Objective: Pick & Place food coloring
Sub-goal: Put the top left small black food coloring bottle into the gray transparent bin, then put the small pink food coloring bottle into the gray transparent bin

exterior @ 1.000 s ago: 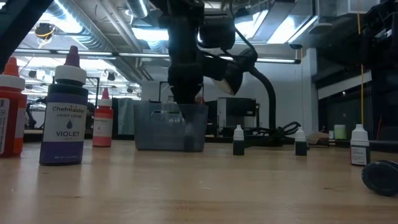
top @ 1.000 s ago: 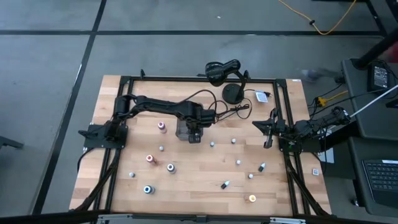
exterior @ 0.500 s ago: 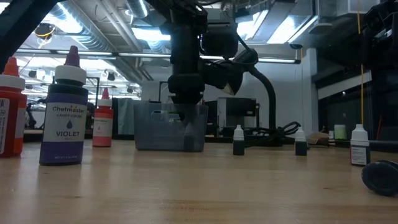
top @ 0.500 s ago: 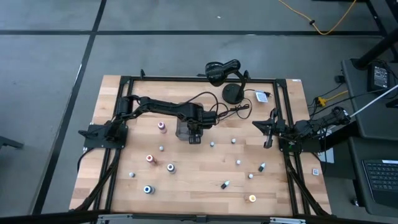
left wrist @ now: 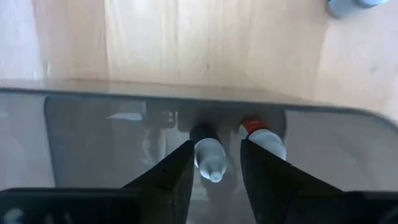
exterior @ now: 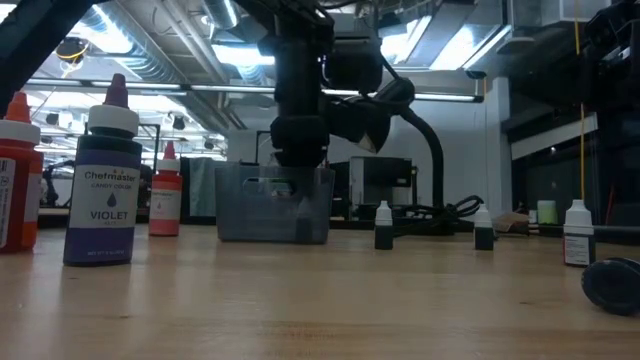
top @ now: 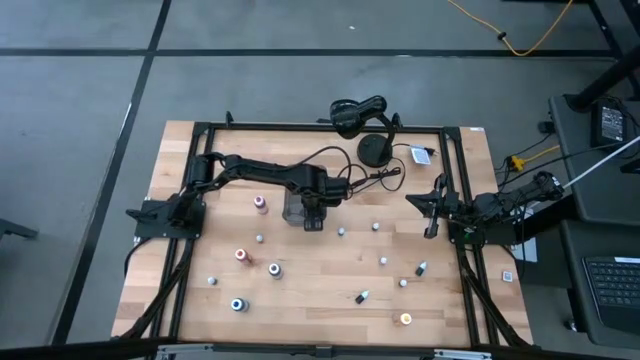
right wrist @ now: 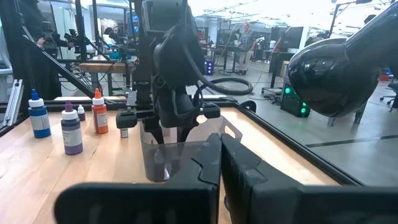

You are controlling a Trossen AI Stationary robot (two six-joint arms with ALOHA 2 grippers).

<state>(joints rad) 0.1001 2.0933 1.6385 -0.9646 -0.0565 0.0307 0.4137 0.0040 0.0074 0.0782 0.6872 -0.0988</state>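
Note:
My left gripper (top: 309, 212) points straight down into the gray see-through tray (top: 294, 208), also seen as the tray (exterior: 275, 205). In the left wrist view its fingers stand open on either side of a small food coloring bottle (left wrist: 209, 155) with a white cap and a dark body, lying on the tray floor. I see a gap at one finger; at the other I cannot tell. A white-capped bottle (left wrist: 261, 134) with some red on it lies beside it. My right gripper (top: 432, 212) waits shut and level at the table's right side.
Several food coloring bottles are scattered over the table, such as pink (top: 261, 204), red (top: 241, 255), blue (top: 237, 304) and orange (top: 405, 319). A black round-based stand (top: 375, 150) with cable is at the far edge. Large violet (exterior: 108, 190) and red (exterior: 165, 200) bottles stand near the low camera.

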